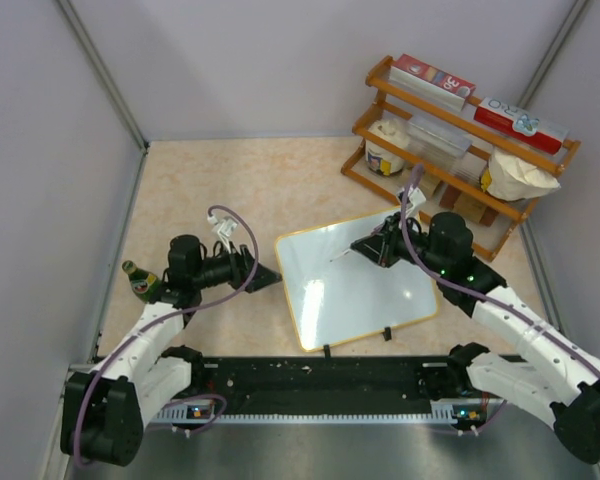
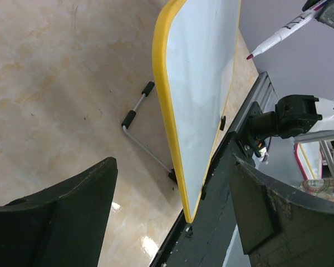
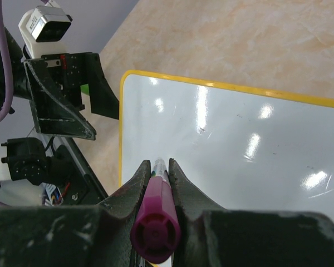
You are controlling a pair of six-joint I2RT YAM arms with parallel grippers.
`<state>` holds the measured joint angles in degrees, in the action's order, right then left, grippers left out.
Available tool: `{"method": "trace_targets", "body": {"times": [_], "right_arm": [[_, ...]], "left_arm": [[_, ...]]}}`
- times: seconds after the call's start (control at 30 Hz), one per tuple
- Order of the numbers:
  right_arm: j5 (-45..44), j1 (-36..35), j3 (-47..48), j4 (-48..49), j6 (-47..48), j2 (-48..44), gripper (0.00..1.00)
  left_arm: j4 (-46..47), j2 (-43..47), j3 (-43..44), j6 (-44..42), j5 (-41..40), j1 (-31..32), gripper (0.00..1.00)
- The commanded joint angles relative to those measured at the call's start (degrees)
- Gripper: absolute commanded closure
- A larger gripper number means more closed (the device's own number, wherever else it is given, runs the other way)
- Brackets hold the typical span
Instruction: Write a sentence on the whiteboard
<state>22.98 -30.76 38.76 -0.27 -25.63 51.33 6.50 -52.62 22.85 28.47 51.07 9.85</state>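
The whiteboard (image 1: 355, 285), glossy white with a thin yellow frame, stands tilted on a wire stand in the middle of the table. It also shows in the left wrist view (image 2: 203, 94) and the right wrist view (image 3: 239, 150). Its surface is blank. My right gripper (image 1: 372, 246) is shut on a marker (image 3: 158, 208) with a magenta end; the marker's tip (image 1: 334, 260) hovers over the board's upper part. In the left wrist view the marker (image 2: 278, 33) is seen off the board. My left gripper (image 1: 265, 277) is open and empty, just left of the board's left edge.
A wooden rack (image 1: 460, 140) with boxes, a tub and a bag stands at the back right. A small green bottle (image 1: 138, 280) stands by the left arm. The board's wire stand (image 2: 142, 128) rests on the table behind it. A black rail (image 1: 320, 385) runs along the near edge.
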Motion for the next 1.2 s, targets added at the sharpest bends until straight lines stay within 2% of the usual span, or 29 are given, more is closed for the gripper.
{"method": "trace_targets", "body": {"times": [0.0, 0.2, 0.4, 0.73, 0.83, 0.97, 1.03, 1.1, 1.17], "right_arm": [[-0.75, -1.31, 3.95, 2.38, 1.02, 1.58, 1.0], [-0.66, -2.19, 5.09, 3.35, 0.76, 2.55, 1.0], [-0.75, -3.51, 5.01, 4.93, -0.39, 3.07, 1.0], [-1.71, -5.27, 6.59, 5.55, 0.66, 4.83, 1.0], [-2.77, -6.06, 7.03, 5.98, 1.37, 5.09, 1.0], [-3.47, -7.03, 7.2, 6.95, 1.63, 6.59, 1.0], [-3.91, -7.99, 7.47, 7.74, 1.72, 7.29, 1.0], [-4.09, -8.78, 7.99, 8.18, 2.16, 8.17, 1.0], [-4.35, -9.4, 8.43, 8.88, 2.6, 8.7, 1.0]], "left_arm": [[4.39, -1.69, 2.2, 1.06, 2.54, -0.27, 0.16], [9.83, -7.66, 3.25, 4.22, 6.67, 0.52, 0.16], [13.26, -11.62, 4.83, 5.1, 5.53, 3.86, 0.18], [21.97, -19.44, 4.92, 7.56, 5.18, 7.73, 0.34], [23.55, -20.41, 5.01, 8.53, 5.01, 8.78, 0.45], [22.94, -20.86, 5.18, 8.36, 4.65, 8.79, 0.78], [22.42, -20.94, 5.27, 8.18, 4.65, 8.79, 0.9], [21.8, -20.86, 5.19, 7.74, 4.65, 8.79, 0.99], [21.19, -21.03, 5.27, 7.3, 4.92, 8.79, 1.0]]}}
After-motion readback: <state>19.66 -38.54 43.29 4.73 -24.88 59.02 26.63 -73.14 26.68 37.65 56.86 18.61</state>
